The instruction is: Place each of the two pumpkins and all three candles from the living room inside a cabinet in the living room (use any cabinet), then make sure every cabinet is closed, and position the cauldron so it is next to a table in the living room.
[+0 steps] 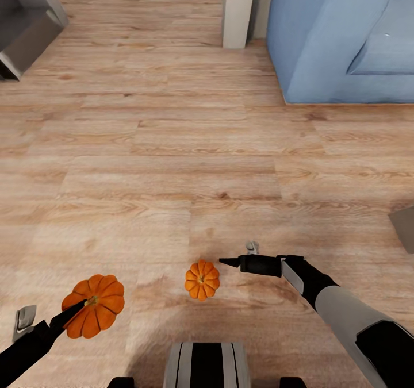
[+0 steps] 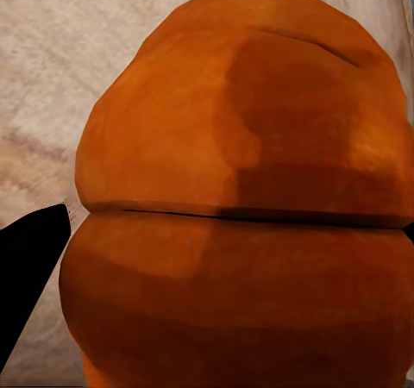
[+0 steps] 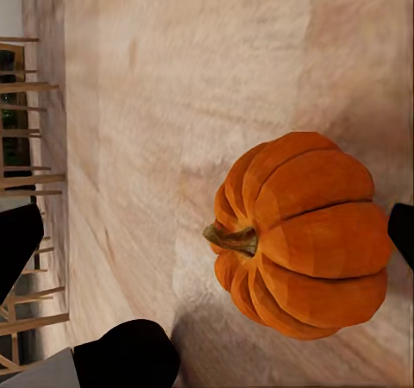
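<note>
One orange pumpkin (image 1: 95, 306) hangs above the floor at the lower left, with my left gripper (image 1: 80, 309) shut on it. Its ribbed skin (image 2: 241, 198) sits right against the left wrist camera, and a black finger (image 2: 26, 267) shows beside it. The second pumpkin (image 1: 202, 280) stands on the wooden floor just ahead of my base. My right gripper (image 1: 229, 261) hovers a little to its right, pointing left. In the right wrist view that pumpkin (image 3: 302, 233) lies between the wide-apart fingers (image 3: 17, 237), so the gripper is open. A small grey stub (image 1: 251, 245), most likely part of the robot, shows by the right gripper.
A blue sofa (image 1: 345, 37) fills the upper right, with a white pillar (image 1: 238, 8) beside it. Grey furniture (image 1: 29, 31) stands at the upper left and a grey corner (image 1: 405, 227) juts in at the right edge. Wooden chairs (image 3: 26, 181) show far off.
</note>
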